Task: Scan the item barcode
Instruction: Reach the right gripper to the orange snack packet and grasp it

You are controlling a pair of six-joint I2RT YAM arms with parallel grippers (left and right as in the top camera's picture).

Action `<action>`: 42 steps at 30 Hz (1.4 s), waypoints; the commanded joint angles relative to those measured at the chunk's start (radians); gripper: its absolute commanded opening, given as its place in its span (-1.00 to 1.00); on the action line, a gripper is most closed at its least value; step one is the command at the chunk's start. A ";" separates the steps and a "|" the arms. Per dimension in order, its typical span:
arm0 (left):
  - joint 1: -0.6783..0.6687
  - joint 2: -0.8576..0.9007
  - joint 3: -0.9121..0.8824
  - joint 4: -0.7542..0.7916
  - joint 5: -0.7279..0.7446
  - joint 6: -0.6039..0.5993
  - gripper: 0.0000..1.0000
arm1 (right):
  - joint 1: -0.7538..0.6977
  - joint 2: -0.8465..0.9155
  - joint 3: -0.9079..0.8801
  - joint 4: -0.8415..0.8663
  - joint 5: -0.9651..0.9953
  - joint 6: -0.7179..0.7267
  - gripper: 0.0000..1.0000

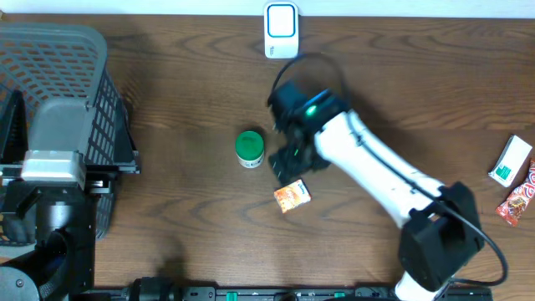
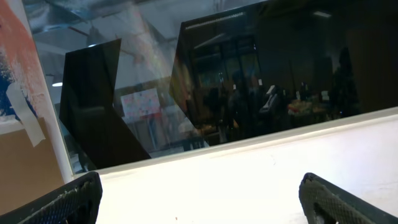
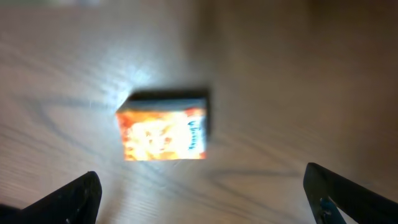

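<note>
A small orange box (image 1: 292,196) lies flat on the wooden table, near the middle. In the right wrist view the orange box (image 3: 163,132) is blurred and sits just ahead of my right gripper (image 3: 202,193), left of its centre line. That right gripper (image 1: 294,167) hangs open above the box, with nothing between its fingers. The white barcode scanner (image 1: 281,29) stands at the table's far edge. My left gripper (image 2: 199,193) is open and empty, facing a window and a white ledge away from the table. No barcode shows on the box.
A green-lidded round container (image 1: 249,148) stands just left of the right gripper. A grey mesh basket (image 1: 75,50) fills the left side. At the right edge lie a white-and-green box (image 1: 510,160) and a red snack packet (image 1: 518,201).
</note>
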 commanded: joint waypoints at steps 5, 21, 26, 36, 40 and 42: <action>-0.004 -0.008 0.003 0.004 0.010 -0.013 0.99 | 0.124 0.002 -0.147 0.138 -0.020 0.135 0.99; -0.004 -0.008 0.003 0.003 0.010 -0.013 0.99 | 0.097 0.006 -0.281 0.326 0.025 0.175 0.99; -0.004 -0.008 0.003 0.003 0.010 -0.013 0.99 | 0.100 0.039 -0.292 0.353 0.020 0.171 0.99; -0.004 -0.008 0.003 0.003 0.010 -0.013 0.99 | 0.101 0.132 -0.293 0.311 -0.008 0.130 0.96; -0.004 -0.008 0.003 0.003 0.010 -0.013 0.99 | 0.102 0.132 -0.293 0.323 -0.008 0.130 0.73; -0.004 -0.008 0.003 0.003 0.010 -0.013 0.98 | 0.098 0.132 -0.291 0.332 -0.008 0.130 0.61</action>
